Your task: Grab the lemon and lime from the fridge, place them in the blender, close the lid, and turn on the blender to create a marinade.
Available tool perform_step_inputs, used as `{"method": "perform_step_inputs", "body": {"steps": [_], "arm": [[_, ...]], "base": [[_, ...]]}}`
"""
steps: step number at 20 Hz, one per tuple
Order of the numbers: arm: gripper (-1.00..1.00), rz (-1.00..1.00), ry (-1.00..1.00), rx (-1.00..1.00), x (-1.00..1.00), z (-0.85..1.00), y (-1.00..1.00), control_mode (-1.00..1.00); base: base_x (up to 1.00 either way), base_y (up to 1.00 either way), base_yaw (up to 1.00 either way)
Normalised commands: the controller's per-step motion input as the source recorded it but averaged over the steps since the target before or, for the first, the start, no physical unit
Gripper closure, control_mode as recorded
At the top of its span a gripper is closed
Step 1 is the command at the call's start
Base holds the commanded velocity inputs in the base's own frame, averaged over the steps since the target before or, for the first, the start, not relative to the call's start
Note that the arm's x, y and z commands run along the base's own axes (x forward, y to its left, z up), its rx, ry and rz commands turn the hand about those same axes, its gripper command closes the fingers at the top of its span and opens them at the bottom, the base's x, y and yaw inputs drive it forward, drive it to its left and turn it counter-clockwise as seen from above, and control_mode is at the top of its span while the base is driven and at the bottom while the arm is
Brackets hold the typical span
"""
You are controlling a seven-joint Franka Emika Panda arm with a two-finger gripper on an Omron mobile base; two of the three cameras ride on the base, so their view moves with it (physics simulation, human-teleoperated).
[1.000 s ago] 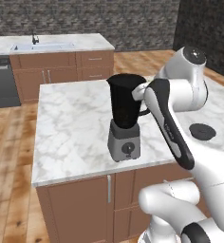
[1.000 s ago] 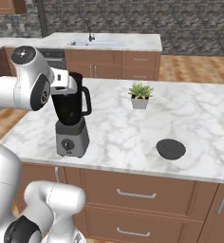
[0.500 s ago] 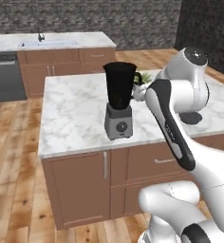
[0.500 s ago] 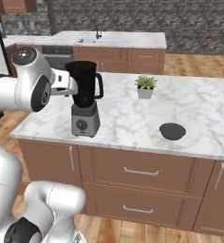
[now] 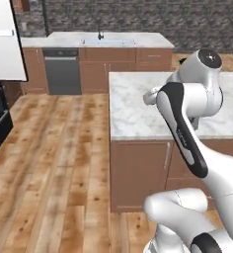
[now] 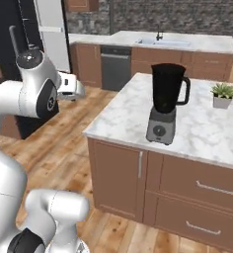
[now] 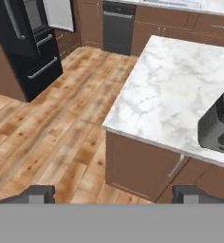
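The gripper (image 7: 113, 192) hangs with its two finger tips spread wide and nothing between them, out over open wood floor (image 7: 47, 137) beyond the corner of the marble island (image 7: 180, 90). Ahead and to its right that corner juts out, two straight counter edges meeting at a point above brown cabinet fronts. The floor to the left runs free as far as the fridge (image 7: 26, 42), whose dark front with long bar handles stands at the far left, one pale door (image 7: 59, 13) swung open.

One blender (image 6: 166, 103) stands on the island near its front edge, to the gripper's right; in the hand view just its grey base (image 7: 219, 128) with the dial peeks in. One small potted plant (image 6: 222, 95) sits behind it. One dishwasher (image 6: 115, 68) is set in the far counter, to the left of one sink (image 6: 164, 42).

Compared with half a second ago, the whole view has swung left: the blender has gone mostly behind the arm in the left base view, and the fridge has come in.
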Motion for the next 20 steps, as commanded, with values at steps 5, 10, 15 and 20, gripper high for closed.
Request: {"method": "perform_step_inputs", "body": {"steps": [5, 10, 15, 20], "arm": [[-1.00, 0.00, 0.00, 0.00, 0.00, 0.00, 0.00, 1.00], [-1.00, 0.00, 0.00, 0.00, 0.00, 0.00, 0.00, 1.00], [-1.00, 0.00, 0.00, 0.00, 0.00, 0.00, 0.00, 1.00], [-1.00, 0.00, 0.00, 0.00, 0.00, 0.00, 0.00, 1.00]], "base": [[0.44, 1.00, 0.30], [0.87, 0.87, 0.13], [0.85, 0.67, -0.10], [0.82, 0.59, -0.29]]}}
